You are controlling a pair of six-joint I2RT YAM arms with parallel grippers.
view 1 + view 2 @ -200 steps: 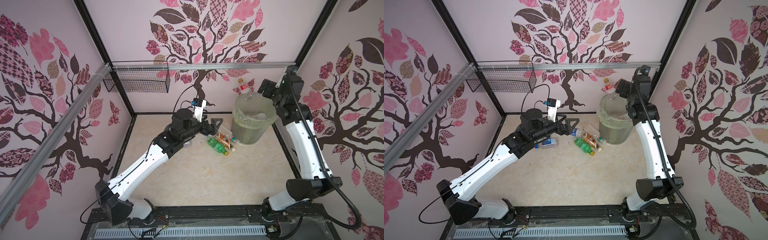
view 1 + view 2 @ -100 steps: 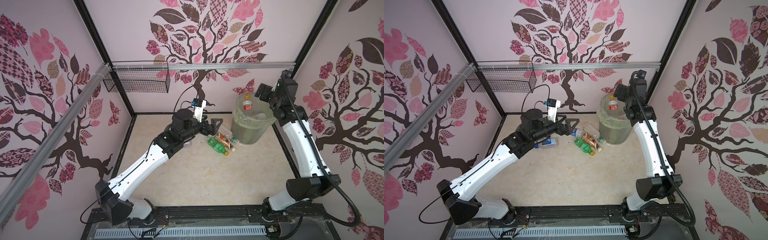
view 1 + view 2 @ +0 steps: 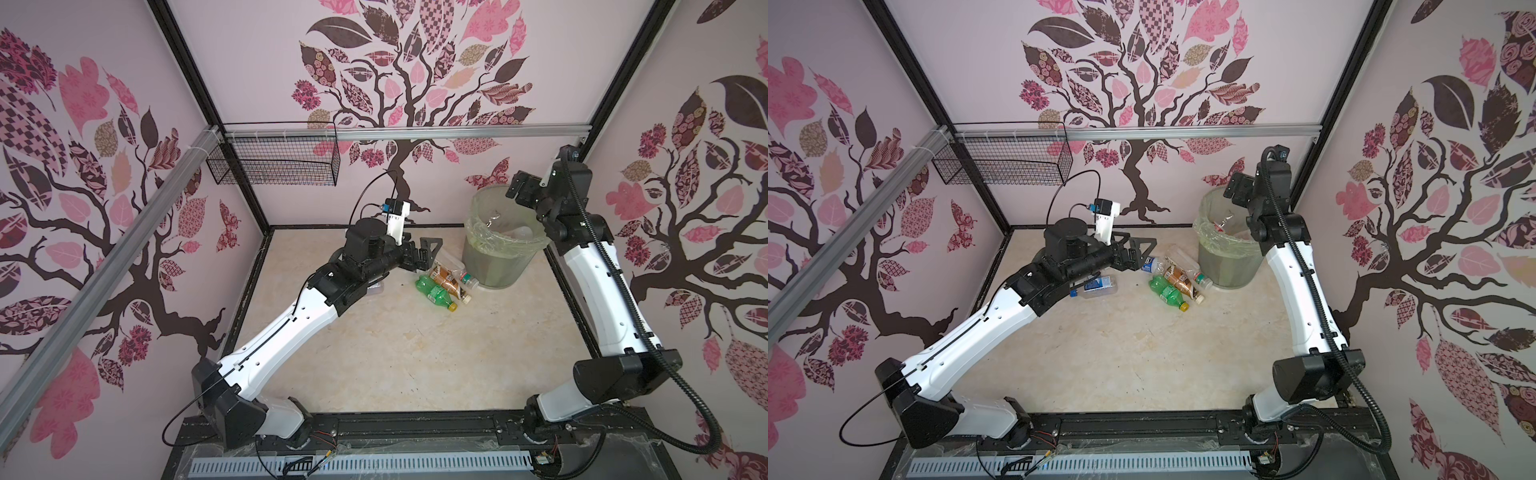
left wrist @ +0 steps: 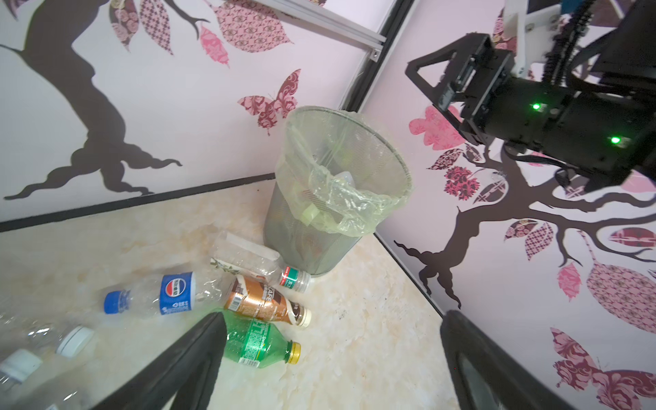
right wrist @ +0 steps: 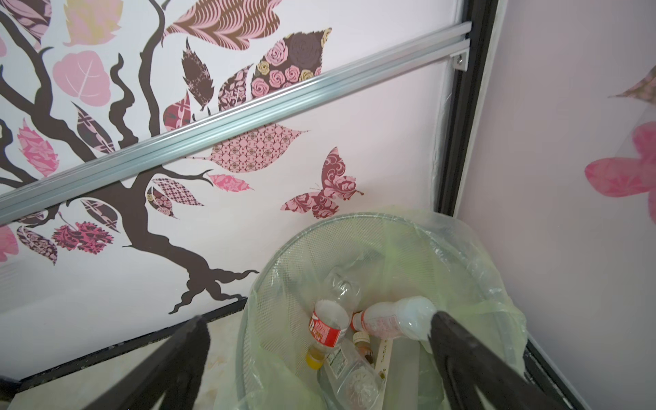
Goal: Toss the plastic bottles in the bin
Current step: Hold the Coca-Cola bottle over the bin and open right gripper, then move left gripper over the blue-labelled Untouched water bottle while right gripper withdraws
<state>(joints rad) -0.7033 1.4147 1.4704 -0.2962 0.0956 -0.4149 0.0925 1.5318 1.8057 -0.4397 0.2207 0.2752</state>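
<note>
One wide right gripper above bin

"How's the left gripper sitting?"
"Jaws spread wide, nothing between them, its arm stretched out low behind it."
"And the right gripper?"
"Wide open too, empty, held high; its arm rises steeply beneath it, wrist bent, fingers angled down."

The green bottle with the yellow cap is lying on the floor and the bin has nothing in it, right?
Not quite. The green bottle with the yellow cap does lie on the floor, but the bin is not empty: the right wrist view shows bottles inside it, among them a red-labelled bottle and a white bottle.
</note>
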